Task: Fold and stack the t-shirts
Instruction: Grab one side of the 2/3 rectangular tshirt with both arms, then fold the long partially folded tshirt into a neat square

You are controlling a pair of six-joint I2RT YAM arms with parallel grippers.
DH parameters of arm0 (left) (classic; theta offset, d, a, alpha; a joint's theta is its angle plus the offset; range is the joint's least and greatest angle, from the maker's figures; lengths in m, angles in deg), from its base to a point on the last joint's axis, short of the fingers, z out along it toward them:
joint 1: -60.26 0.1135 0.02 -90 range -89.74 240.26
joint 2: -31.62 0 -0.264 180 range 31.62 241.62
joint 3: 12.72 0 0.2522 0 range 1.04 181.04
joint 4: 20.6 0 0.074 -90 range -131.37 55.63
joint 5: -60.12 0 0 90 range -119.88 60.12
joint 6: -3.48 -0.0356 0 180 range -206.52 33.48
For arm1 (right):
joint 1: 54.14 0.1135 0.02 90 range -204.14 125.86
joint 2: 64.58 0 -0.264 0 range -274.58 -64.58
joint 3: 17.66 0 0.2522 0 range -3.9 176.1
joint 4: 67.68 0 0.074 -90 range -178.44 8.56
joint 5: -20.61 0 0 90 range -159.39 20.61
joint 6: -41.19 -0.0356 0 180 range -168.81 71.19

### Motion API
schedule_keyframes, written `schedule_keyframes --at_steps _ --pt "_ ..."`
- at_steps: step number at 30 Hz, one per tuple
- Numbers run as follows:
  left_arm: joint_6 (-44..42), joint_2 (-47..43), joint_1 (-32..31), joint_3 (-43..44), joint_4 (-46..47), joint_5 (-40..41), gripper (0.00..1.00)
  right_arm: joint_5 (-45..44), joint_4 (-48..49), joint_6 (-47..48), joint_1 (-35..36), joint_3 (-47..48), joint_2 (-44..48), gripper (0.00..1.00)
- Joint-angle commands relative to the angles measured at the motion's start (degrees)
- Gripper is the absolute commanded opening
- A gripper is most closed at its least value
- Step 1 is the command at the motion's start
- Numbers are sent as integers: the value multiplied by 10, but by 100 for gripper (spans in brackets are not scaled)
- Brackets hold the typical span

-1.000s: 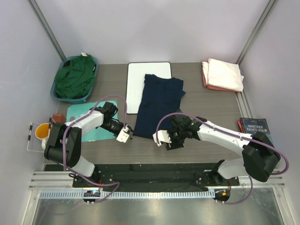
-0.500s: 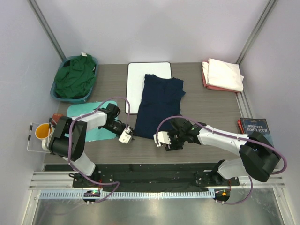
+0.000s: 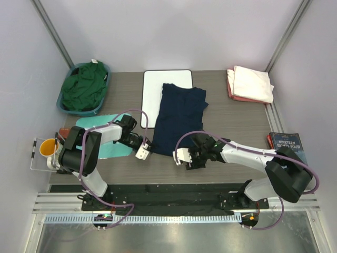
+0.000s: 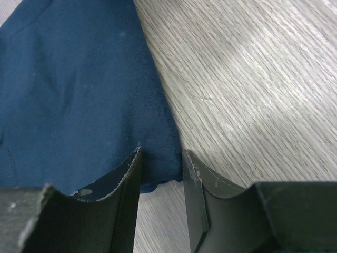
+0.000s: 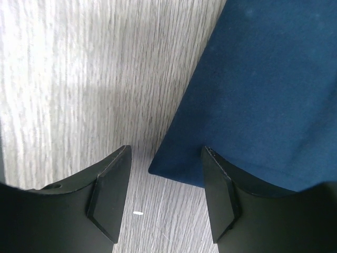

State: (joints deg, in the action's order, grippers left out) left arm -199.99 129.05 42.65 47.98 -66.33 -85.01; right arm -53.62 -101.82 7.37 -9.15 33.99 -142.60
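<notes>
A: How far along?
B: Green shirt (image 3: 84, 87) lies heaped in the basket (image 3: 79, 112), far-left corner. Left gripper (image 4: 160, 158) and right gripper (image 5: 166, 158), both unclenched, straddle the flat navy shirt's (image 3: 179, 118) near corners. Cream shirt (image 3: 254, 83) sits folded on pink shirt (image 3: 230, 87), far-right corner.
A: So two remain.

navy t-shirt (image 3: 178, 118), green t-shirt (image 3: 84, 87), grey wood-grain table (image 3: 237, 121).

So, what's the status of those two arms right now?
Both jaws open, one pair at each near corner of the navy t-shirt. Shirt flat, ungripped. Nothing blocking.
</notes>
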Motion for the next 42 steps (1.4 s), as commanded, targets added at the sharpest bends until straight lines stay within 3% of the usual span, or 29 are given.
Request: schedule_keyframes --at_steps 1,5,7,11,13,17,24,30,35,42 --pt "-311 17 -1 6 23 22 37 -2 30 10 -10 -4 -24 60" --pt "-323 21 -2 -4 23 32 28 -2 43 15 -18 -2 -43 55" --pt "-322 15 -5 -13 20 39 4 -5 49 16 -20 -3 -49 48" --pt "-328 -3 -7 -21 -8 37 0 -8 51 20 -21 0 -46 10" --pt "-330 -12 -9 -24 -24 29 0 -12 45 25 -20 5 -41 1" --pt "-326 -44 -10 -11 -82 12 0 19 -26 37 -22 47 -28 1" --pt "-344 -135 -10 70 -383 -69 0 169 -289 79 -24 230 -22 1" --pt "-362 -230 -14 71 -521 -102 0 237 -449 121 -21 316 -5 1" --pt "-355 -321 -16 56 -601 -139 0 271 -548 144 -9 358 17 1" --pt "-301 -397 -18 51 -596 -145 0 299 -600 137 4 411 21 1"
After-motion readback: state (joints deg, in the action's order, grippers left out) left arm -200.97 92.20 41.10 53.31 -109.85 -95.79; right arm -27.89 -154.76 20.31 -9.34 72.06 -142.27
